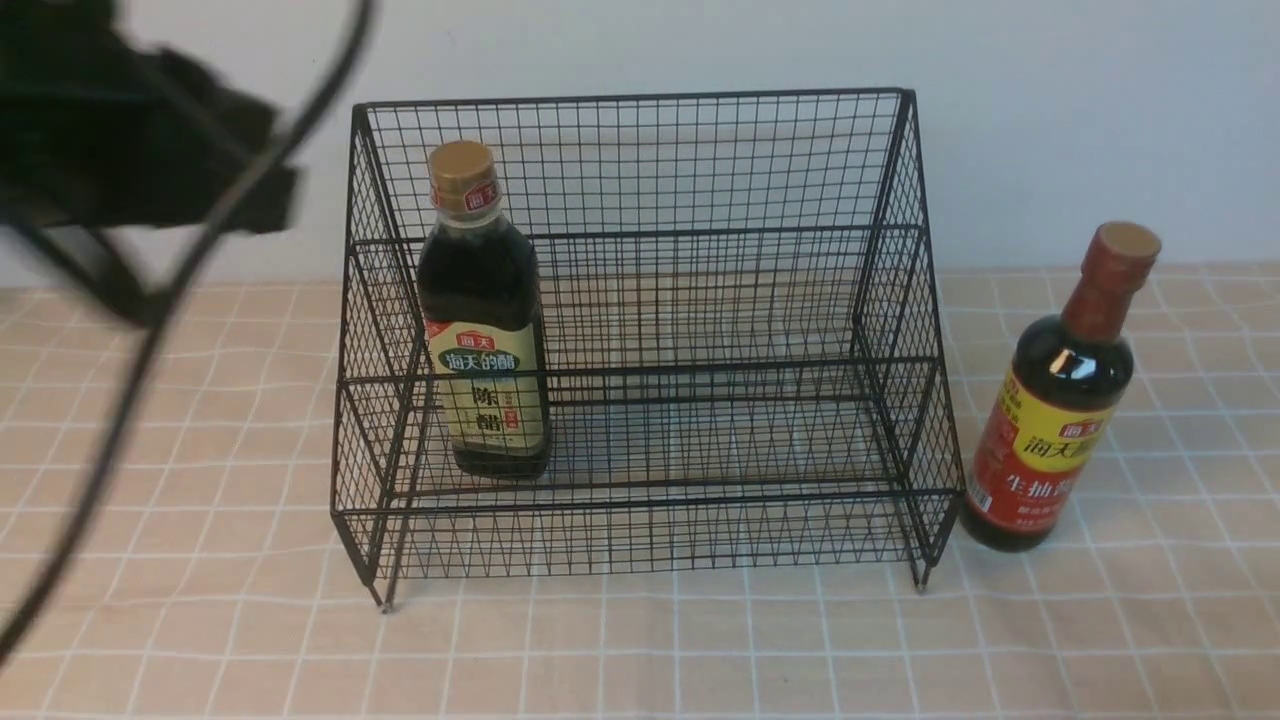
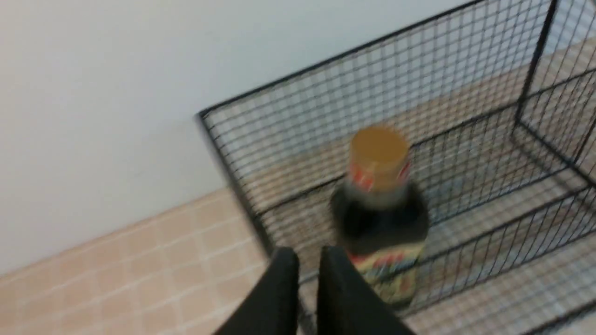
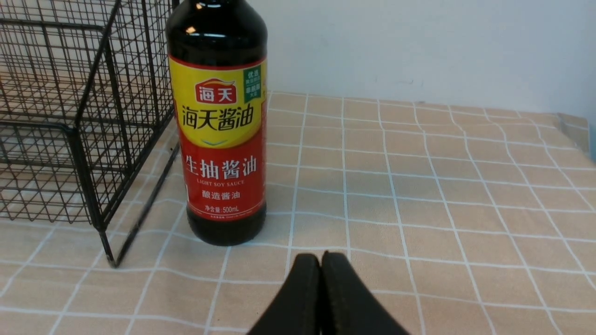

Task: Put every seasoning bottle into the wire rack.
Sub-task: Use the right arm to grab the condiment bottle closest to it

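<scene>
The wire rack point(image 1: 640, 160) stands in the middle of the table. The gold-capped bottle point(image 1: 483, 320) stands upright on the rack's lower tier at its left end; it also shows in the left wrist view point(image 2: 379, 209). My left gripper point(image 2: 308, 255) is raised beside the rack's left side, apart from that bottle, its jaws a narrow gap apart and empty. The red-capped bottle point(image 1: 1060, 400) stands upright on the table just right of the rack. My right gripper point(image 3: 321, 258) is shut and empty, low over the table a little before that bottle point(image 3: 219, 125).
My left arm point(image 1: 140, 150) is a blurred dark mass at the upper left with a cable point(image 1: 150, 340) hanging down. A checked beige cloth point(image 1: 640, 650) covers the table. A white wall point(image 1: 1100, 100) rises close behind the rack.
</scene>
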You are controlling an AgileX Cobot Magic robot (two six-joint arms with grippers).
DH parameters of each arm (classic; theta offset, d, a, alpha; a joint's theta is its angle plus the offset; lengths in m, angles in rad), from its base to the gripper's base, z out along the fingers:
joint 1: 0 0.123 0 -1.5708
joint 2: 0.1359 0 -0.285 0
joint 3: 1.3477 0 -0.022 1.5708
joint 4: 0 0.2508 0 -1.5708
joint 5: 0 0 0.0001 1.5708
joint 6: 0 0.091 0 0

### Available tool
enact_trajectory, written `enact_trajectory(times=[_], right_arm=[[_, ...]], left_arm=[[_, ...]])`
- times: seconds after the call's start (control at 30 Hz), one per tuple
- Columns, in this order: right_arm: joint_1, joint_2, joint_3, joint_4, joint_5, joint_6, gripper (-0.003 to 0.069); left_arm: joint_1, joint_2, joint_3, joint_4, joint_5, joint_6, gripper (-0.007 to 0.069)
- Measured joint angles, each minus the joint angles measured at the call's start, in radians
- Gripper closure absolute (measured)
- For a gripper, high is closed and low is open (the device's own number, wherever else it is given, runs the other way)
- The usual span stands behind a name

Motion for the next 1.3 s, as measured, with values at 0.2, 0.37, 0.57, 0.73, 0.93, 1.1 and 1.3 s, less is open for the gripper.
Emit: enact_trajectory(times=[0.2,0.37,0.57,0.73,0.93,1.1,1.3], right_arm=[[0.000,0.000,0.000,0.000,0.000,0.000,0.0673],[0.000,0.000,0.000,0.000,0.000,0.000,0.0673],[0.000,0.000,0.000,0.000,0.000,0.000,0.0673],[0.000,0.000,0.000,0.000,0.000,0.000,0.0673],[0.000,0.000,0.000,0.000,0.000,0.000,0.0673],[0.000,0.000,0.000,0.000,0.000,0.000,0.0673],[0.000,0.000,0.000,0.000,0.000,0.000,0.0673]], left_arm=[[0.000,-0.281,0.078,0.132,0.152,-0.197,0.0631],[0.000,-0.516,0.243,0.159,0.153,-0.280,0.0631],[0.000,-0.746,0.401,0.157,0.154,-0.303,0.0631],[0.000,-0.850,0.463,0.156,0.157,-0.303,0.0631],[0.000,-0.877,0.500,0.152,0.159,-0.311,0.0631],[0.016,-0.895,0.599,0.139,0.029,-0.296,0.0631],[0.175,-0.984,0.872,0.008,-0.231,-0.157,0.0631]])
